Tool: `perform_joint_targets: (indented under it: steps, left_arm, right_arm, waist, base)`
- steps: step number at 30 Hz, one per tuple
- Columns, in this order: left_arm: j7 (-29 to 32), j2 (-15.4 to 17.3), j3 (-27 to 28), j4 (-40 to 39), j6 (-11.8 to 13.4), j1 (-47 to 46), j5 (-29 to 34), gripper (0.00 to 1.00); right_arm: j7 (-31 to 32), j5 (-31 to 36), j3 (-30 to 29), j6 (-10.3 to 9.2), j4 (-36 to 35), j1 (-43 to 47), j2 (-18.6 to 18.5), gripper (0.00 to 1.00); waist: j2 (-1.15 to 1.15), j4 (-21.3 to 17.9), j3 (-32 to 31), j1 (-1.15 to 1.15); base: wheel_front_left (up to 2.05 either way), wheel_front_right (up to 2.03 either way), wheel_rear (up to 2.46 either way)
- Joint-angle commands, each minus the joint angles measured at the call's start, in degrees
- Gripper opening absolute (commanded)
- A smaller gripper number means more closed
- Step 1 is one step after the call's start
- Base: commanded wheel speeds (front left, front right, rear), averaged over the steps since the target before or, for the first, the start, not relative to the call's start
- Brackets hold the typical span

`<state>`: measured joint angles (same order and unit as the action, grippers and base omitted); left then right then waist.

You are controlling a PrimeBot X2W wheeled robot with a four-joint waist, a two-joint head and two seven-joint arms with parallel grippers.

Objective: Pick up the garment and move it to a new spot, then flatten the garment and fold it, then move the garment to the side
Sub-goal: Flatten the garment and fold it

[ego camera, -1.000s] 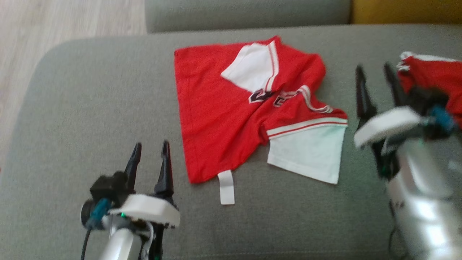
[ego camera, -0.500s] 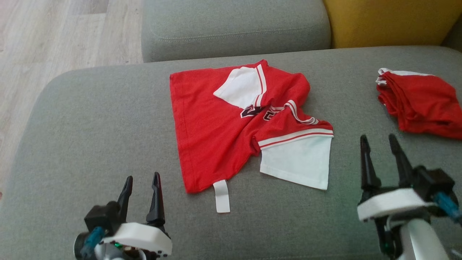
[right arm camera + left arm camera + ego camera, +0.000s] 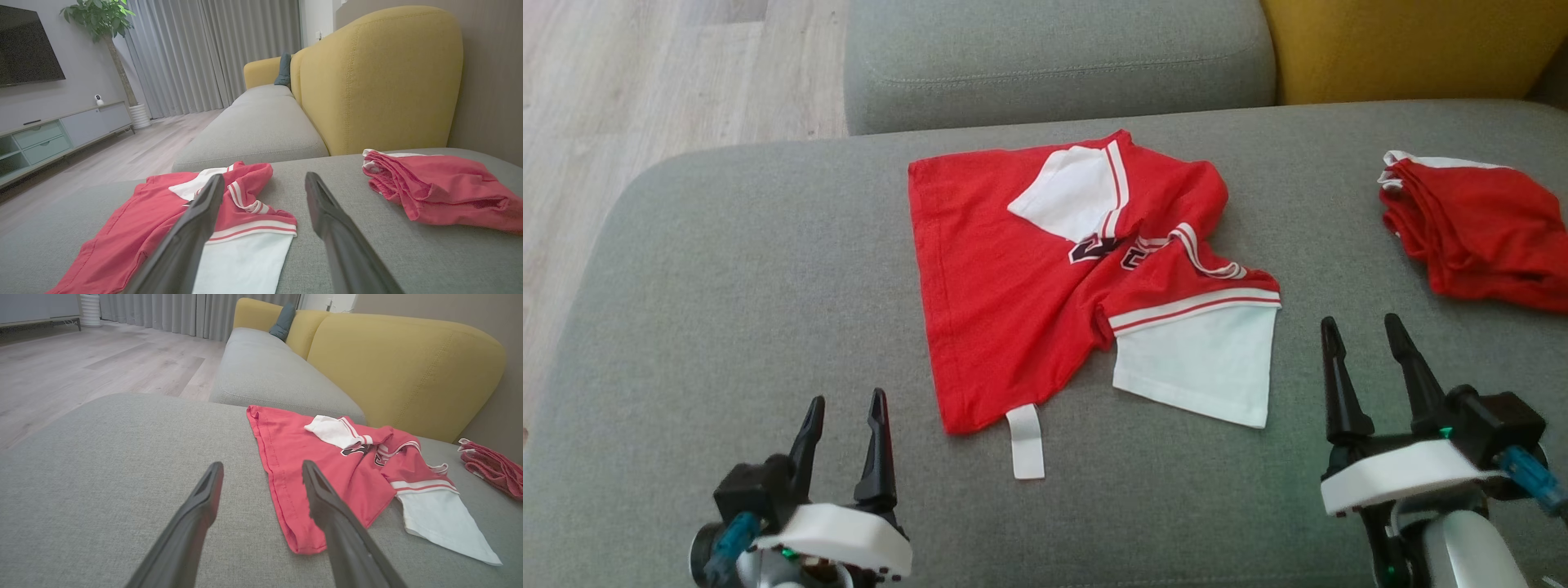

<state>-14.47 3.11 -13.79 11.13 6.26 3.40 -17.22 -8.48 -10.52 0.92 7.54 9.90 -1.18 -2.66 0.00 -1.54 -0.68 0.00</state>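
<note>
A red garment point(image 3: 1013, 286) with white sleeves and striped trim lies crumpled in the middle of the grey sofa seat point(image 3: 727, 269); it also shows as the garment point(image 3: 327, 465) and the garment point(image 3: 163, 220). A white tag point(image 3: 1026, 441) sticks out of its near hem. My left gripper point(image 3: 843, 402) hovers open near the seat's front, left of the garment's near corner. My right gripper point(image 3: 1360, 322) stands open to the right of the white sleeve point(image 3: 1201, 371), with nothing between its fingers.
A second red cloth bundle point(image 3: 1470, 229) lies at the seat's right end, also seen as the bundle point(image 3: 433, 192). A yellow backrest point(image 3: 1405, 41) and another grey cushion point(image 3: 1054, 57) rise behind. Wooden floor point(image 3: 621, 98) lies beyond the seat's left edge.
The head camera tilted, shifting the whole picture. My right gripper drew back from beside the red bundle to the near right; the left gripper also dropped nearer the front. The garment stayed put.
</note>
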Motion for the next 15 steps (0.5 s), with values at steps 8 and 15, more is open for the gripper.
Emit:
perform_joint_targets:
  steps: [8, 15]
  left_arm:
    - [0.17, -0.16, 0.61, 0.48, -1.03, -2.33, 0.38, 1.0]
    - [4.85, -0.21, -3.05, 4.47, -2.68, -5.77, -3.51, 1.0]
  right_arm:
    - [0.22, -0.16, 1.68, -0.05, -2.55, -0.7, -0.22, 1.0]
    - [-0.06, -0.7, 2.28, -0.05, -2.47, -1.84, -0.22, 1.0]
  waist:
    - [0.0, -0.36, 1.16, 0.0]
    - [0.0, -1.89, 4.02, 0.0]
  base:
    - [0.0, 0.0, 0.0]
    - [0.0, 0.0, 0.0]
